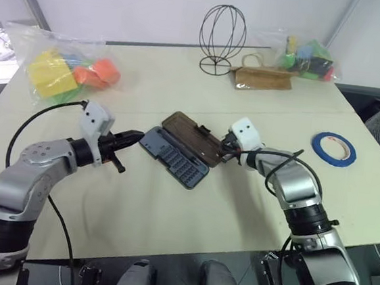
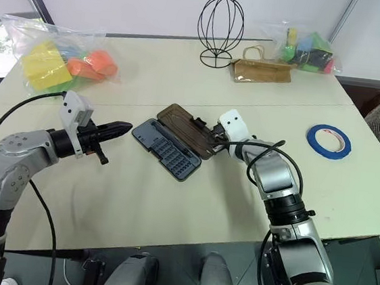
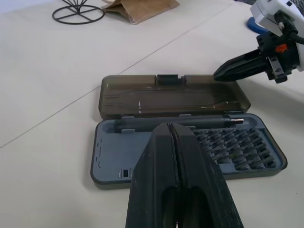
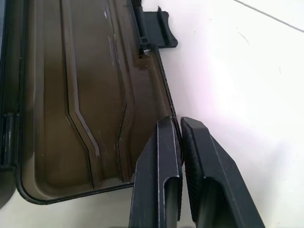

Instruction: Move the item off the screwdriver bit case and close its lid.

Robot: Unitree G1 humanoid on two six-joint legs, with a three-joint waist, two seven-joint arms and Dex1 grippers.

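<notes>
Tape lies flat at the right of the frame on the bench, well apart from the case, which lies open at centre. Its brown lid is folded back flat. Right gripper is pressed together, pinching the lid's outer edge. Left gripper, fingers pressed together, hangs just left of the case's tray.

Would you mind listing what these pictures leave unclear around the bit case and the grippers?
- Right wrist view: whether the right gripper pinches the lid edge or only touches it; fingers cover the contact.
- Left wrist view: the left gripper hides part of the bit tray.
- Head views: individual bits are too small to identify.
</notes>
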